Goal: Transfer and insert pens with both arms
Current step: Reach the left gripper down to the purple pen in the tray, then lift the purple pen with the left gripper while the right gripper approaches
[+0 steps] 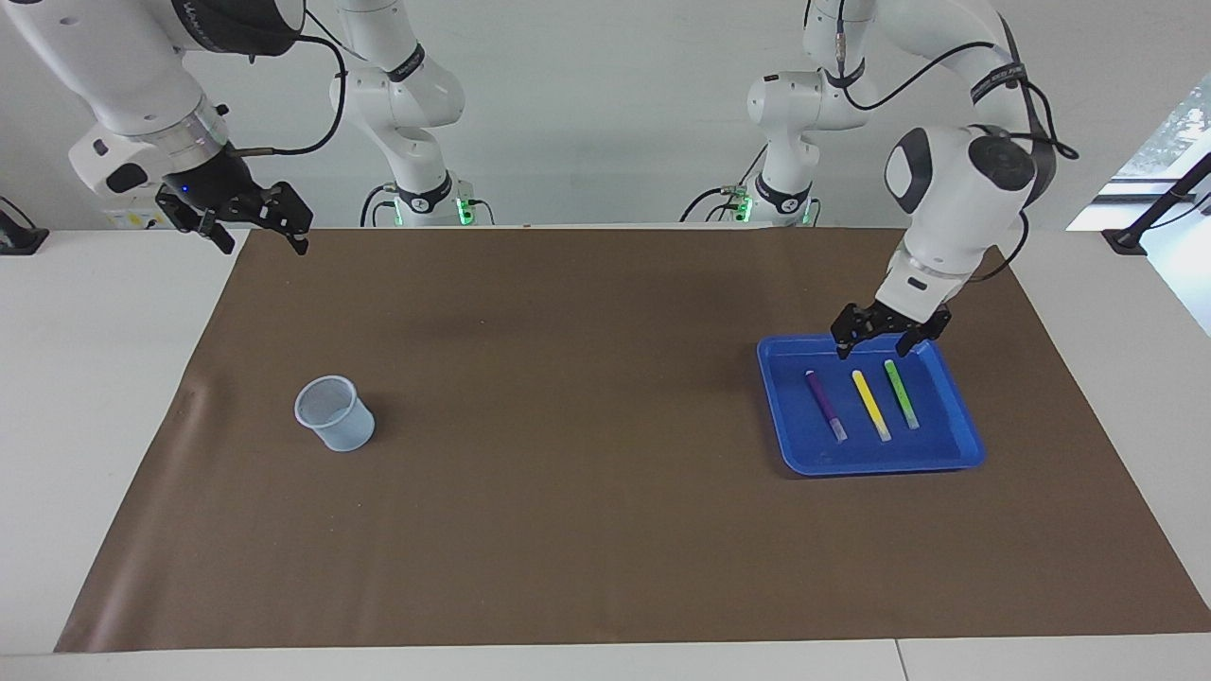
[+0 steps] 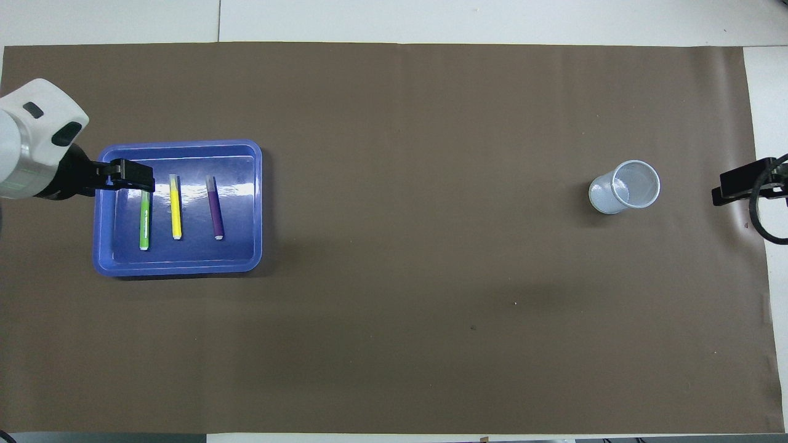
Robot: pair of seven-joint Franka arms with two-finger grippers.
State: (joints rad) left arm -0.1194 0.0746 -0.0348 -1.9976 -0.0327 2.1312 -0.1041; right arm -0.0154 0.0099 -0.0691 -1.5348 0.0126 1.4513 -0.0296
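Three pens lie side by side in a blue tray (image 1: 949, 458) toward the left arm's end of the table: purple (image 1: 826, 405), yellow (image 1: 870, 404) and green (image 1: 902, 392). The overhead view shows the tray (image 2: 184, 266) with the green (image 2: 144, 221), yellow (image 2: 175, 209) and purple (image 2: 215, 209) pens. My left gripper (image 1: 875, 349) is open and empty, well above the tray; it also shows in the overhead view (image 2: 136, 176). My right gripper (image 1: 263, 241) is open and empty, raised over the right arm's end of the mat.
A clear plastic cup (image 1: 334, 413) stands upright on the brown mat (image 1: 587, 454) toward the right arm's end, also in the overhead view (image 2: 625, 194). The green-lit bases of my two arms stand at the table's robot-side edge.
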